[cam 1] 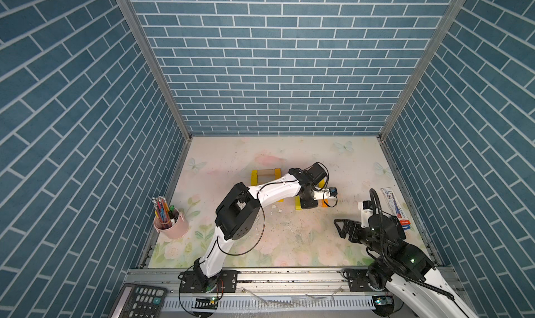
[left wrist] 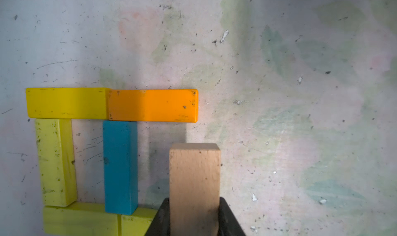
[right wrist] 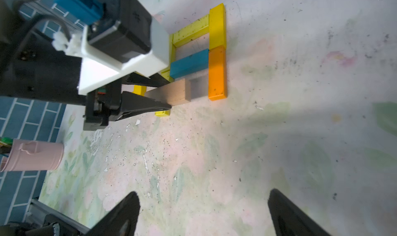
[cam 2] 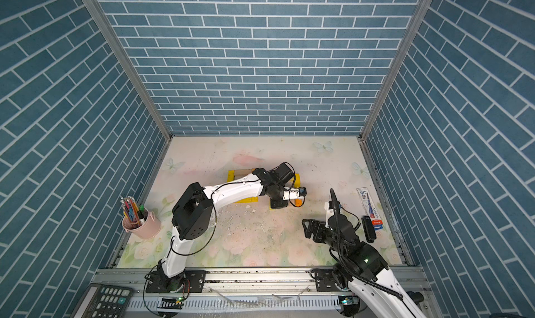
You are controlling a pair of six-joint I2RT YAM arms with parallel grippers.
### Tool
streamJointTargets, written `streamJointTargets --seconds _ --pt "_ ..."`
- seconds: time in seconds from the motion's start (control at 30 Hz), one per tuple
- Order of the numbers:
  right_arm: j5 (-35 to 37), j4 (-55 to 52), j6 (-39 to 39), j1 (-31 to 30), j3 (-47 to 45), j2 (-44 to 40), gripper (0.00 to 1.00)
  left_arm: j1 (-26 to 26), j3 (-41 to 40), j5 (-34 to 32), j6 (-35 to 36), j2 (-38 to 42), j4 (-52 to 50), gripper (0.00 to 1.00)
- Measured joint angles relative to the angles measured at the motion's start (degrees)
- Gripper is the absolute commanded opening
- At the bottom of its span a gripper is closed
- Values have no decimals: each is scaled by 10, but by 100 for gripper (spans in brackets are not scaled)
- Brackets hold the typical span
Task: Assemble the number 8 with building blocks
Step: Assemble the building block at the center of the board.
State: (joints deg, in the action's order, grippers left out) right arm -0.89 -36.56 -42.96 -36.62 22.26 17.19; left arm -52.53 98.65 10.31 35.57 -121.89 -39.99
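- Nearest the camera head, one calculator (cam 1: 139, 300) lies by the metal rail (cam 1: 289, 276) that carries both arm bases.
- Just beyond, over the floral mat (cam 1: 289, 238), the right gripper (cam 1: 340, 229) has its jaws spread wide with nothing between them.
- At the mat's left edge stands one pink bucket (cam 1: 173, 227) of pens; at its right edge lies one white printed packet (cam 1: 392, 200).
- Mid-mat, the left gripper (right wrist: 169, 94) is clamped across one tan plank (left wrist: 194, 170), whose free end sticks out past the fingertips.
- That plank runs parallel to one teal plank (left wrist: 120, 167) with a gap between them, and its end stops short of one orange plank (left wrist: 152, 105).
- The left wrist view shows four yellow planks (left wrist: 66, 102): one end to end with the orange, one alongside the teal, and two butted together across the teal's other end.
- Farther off, a second tan plank (cam 1: 266, 173) spans between two yellow ones.
- Across the figure's middle, the left arm (cam 1: 275, 189) hides the rest in both top views.
- Behind everything, blue brick-pattern walls (cam 1: 289, 70) close three sides.
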Motion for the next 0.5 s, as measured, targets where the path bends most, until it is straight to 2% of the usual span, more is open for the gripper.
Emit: streamJointTargets --seconds 0.5 --pt "-18 22 10 0 0 9 94 4 31 0 1 -44 -2 29"
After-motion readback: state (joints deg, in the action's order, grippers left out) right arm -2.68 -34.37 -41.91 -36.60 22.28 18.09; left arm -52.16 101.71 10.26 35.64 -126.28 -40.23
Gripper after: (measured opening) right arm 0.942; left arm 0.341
